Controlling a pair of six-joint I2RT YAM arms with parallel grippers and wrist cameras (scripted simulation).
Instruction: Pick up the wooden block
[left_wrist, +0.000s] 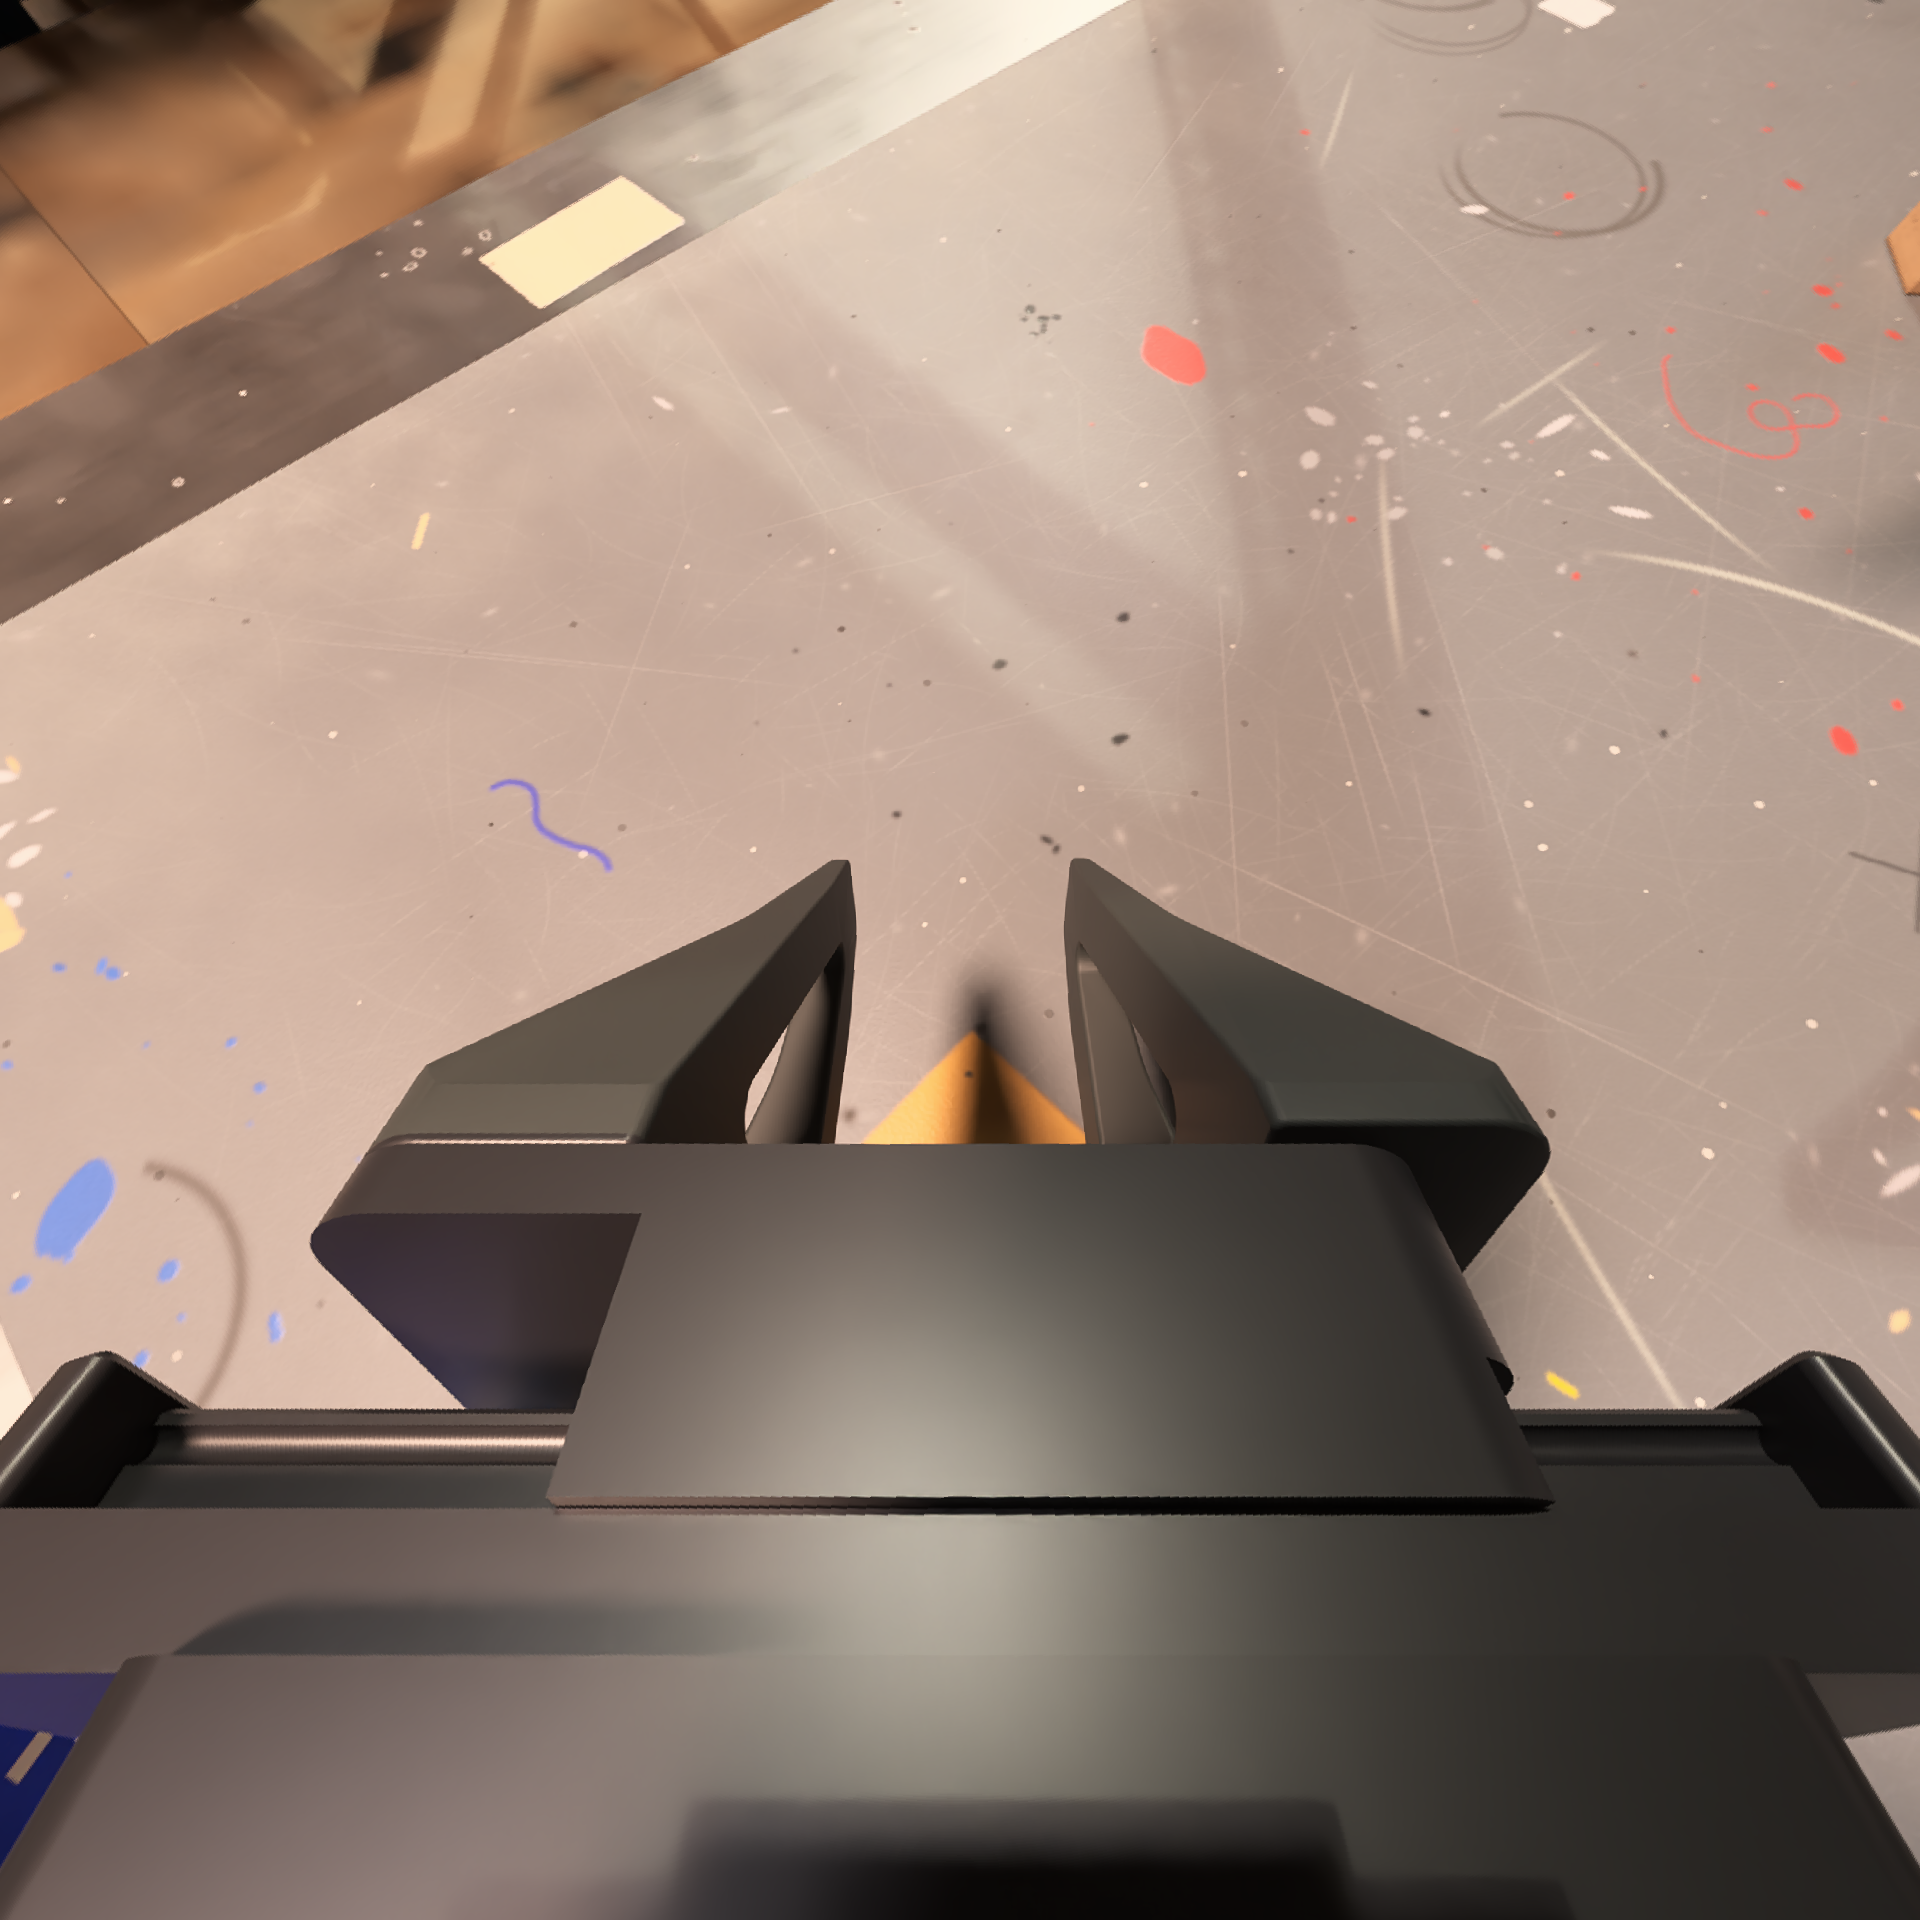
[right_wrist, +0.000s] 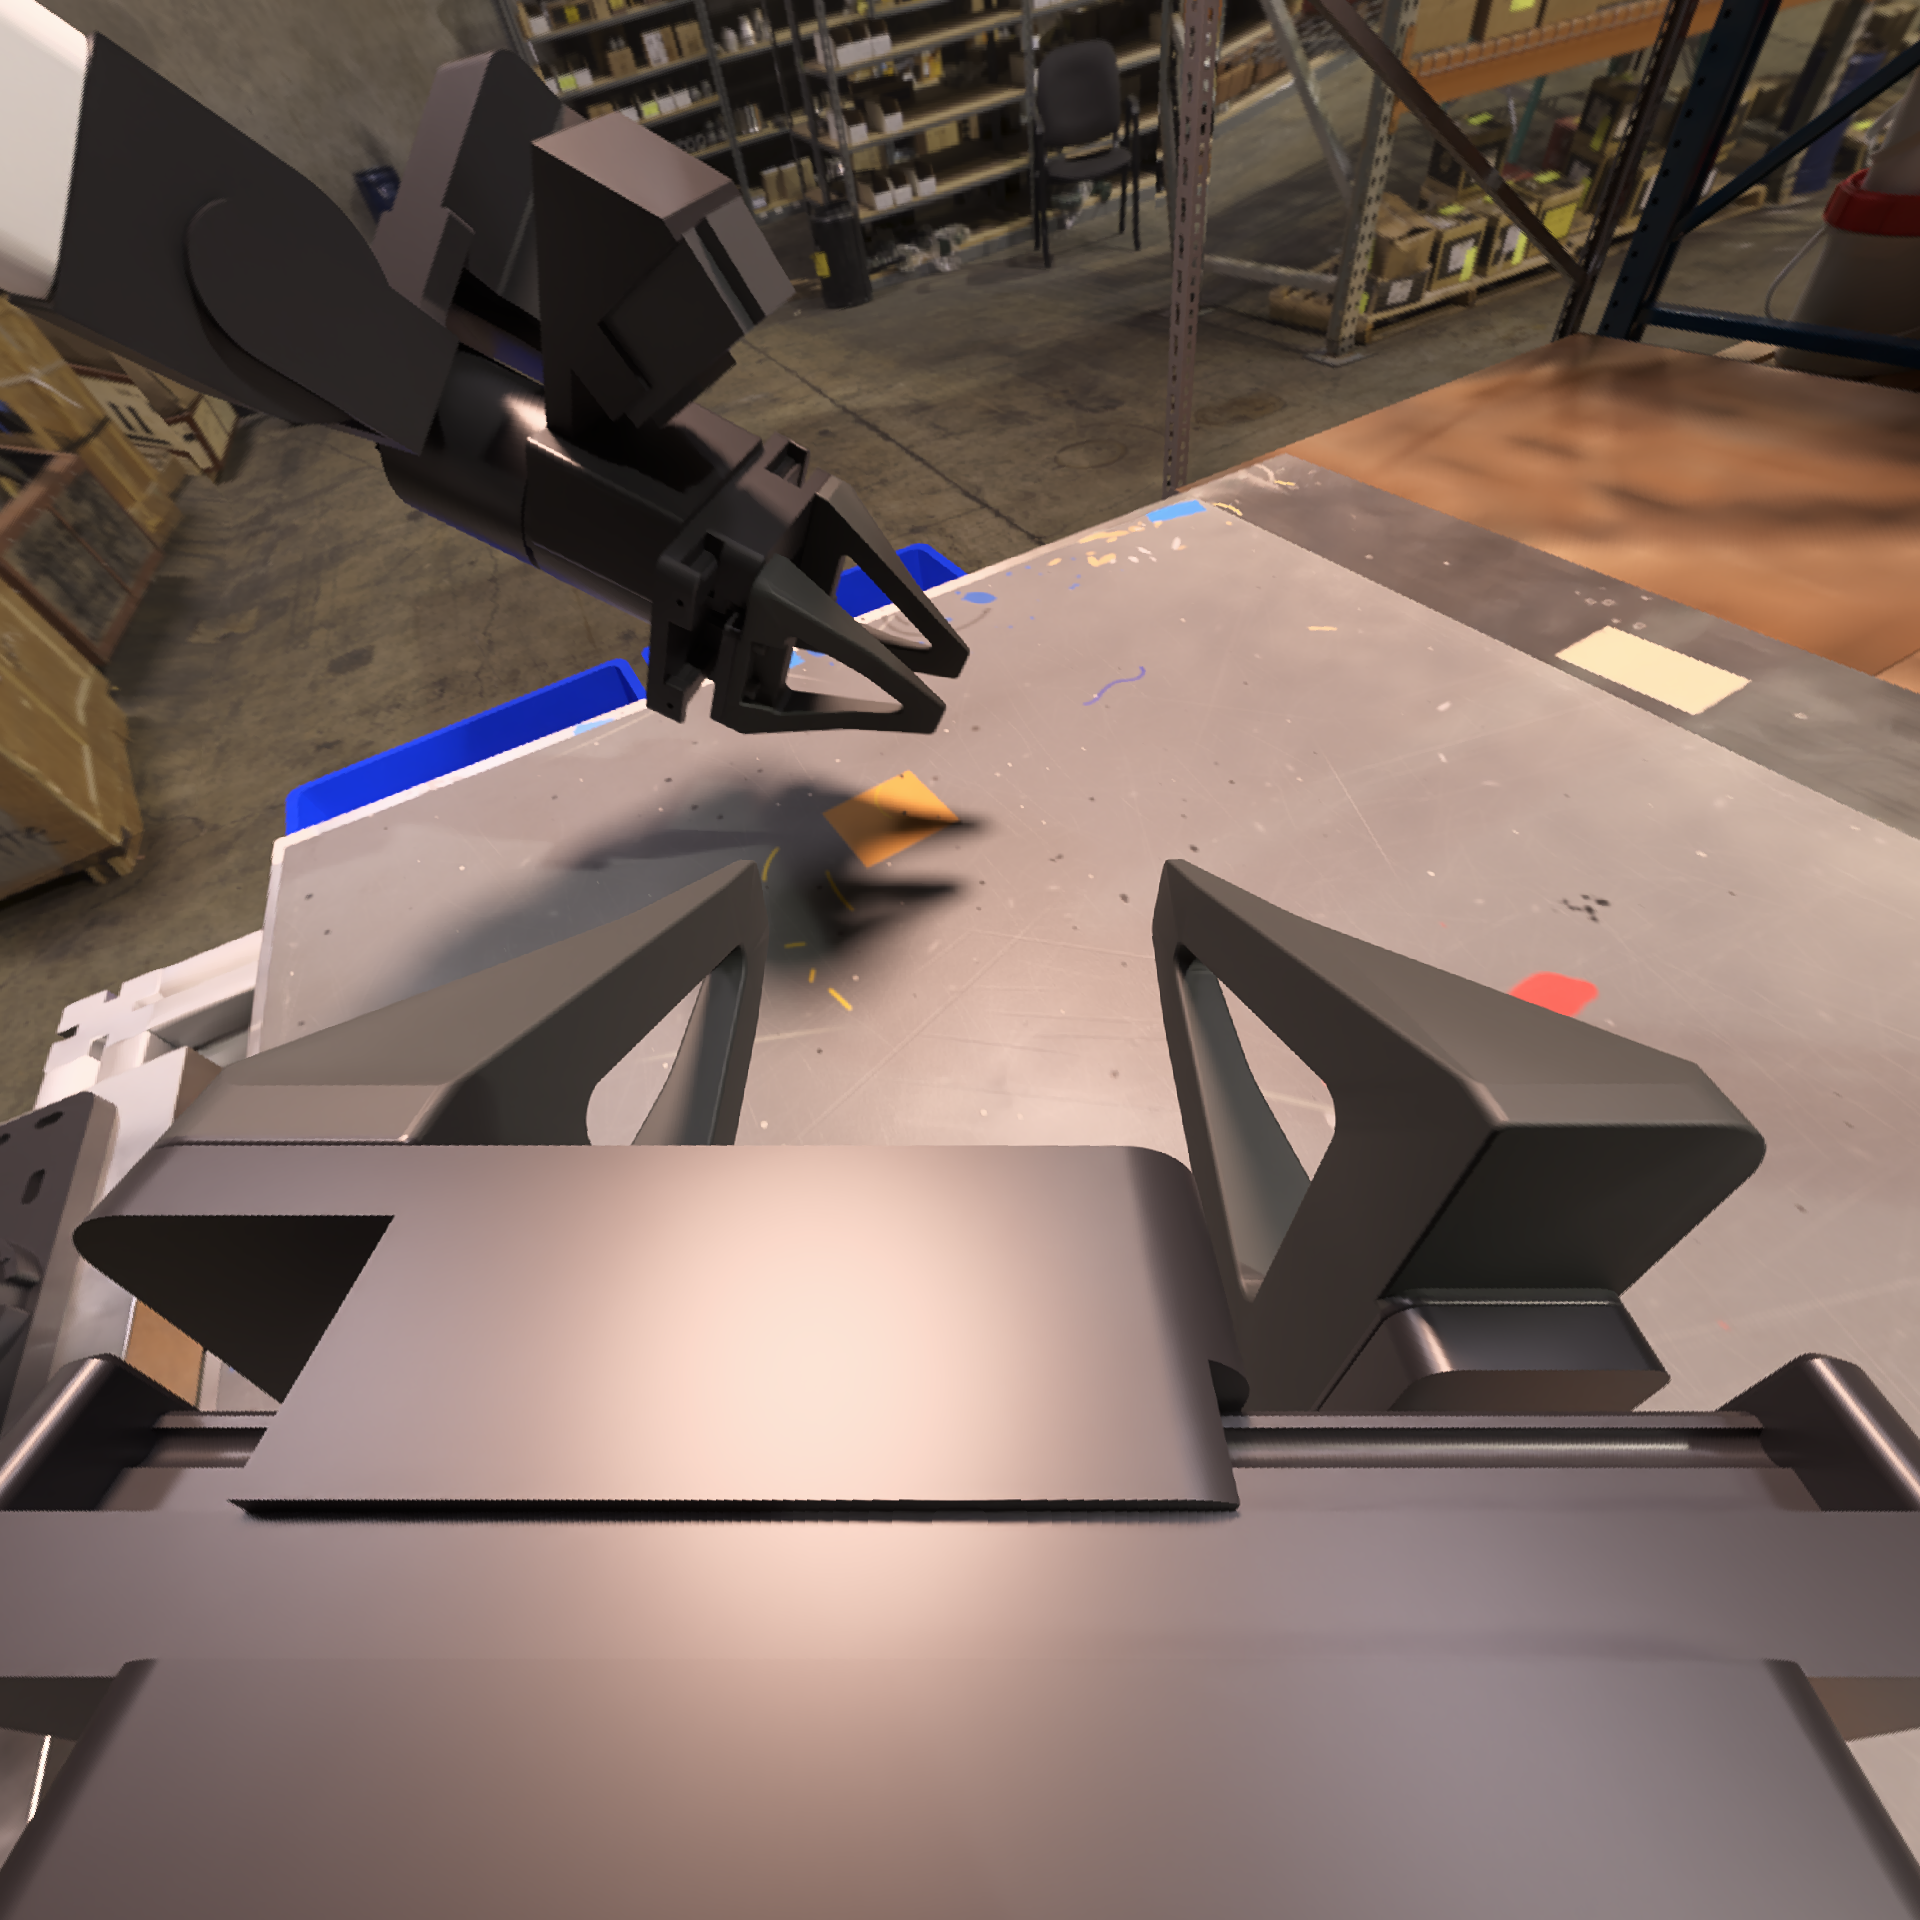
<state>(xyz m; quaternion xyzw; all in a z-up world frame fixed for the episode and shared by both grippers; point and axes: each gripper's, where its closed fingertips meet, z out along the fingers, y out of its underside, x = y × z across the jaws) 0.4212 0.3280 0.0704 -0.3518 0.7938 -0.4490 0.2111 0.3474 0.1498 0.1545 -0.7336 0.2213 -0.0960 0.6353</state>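
We see the wooden block (right_wrist: 890, 816) as a small, orange-tan piece lying on the scratched grey table (right_wrist: 1351, 831); in the left wrist view only a bit of it shows, at the right edge.

Surfaces: matt, worn.
Tabletop (left_wrist: 1143, 644) grey, scratched, paint-flecked; wooden block (right_wrist: 891, 816) smooth orange-tan; left hand (left_wrist: 958, 883) matt dark plastic-looking.

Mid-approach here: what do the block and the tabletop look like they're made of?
Wooden block: flat tan-orange faces, matte, no clear grain showing; consistent with bare wood, though the look alone leaves it open. Tabletop: grey, with a soft sheen, fine scratches and paint flecks; it looks like worn metal or laminate. Left claw, above a flat orange patch: dark, matte, plastic-like.
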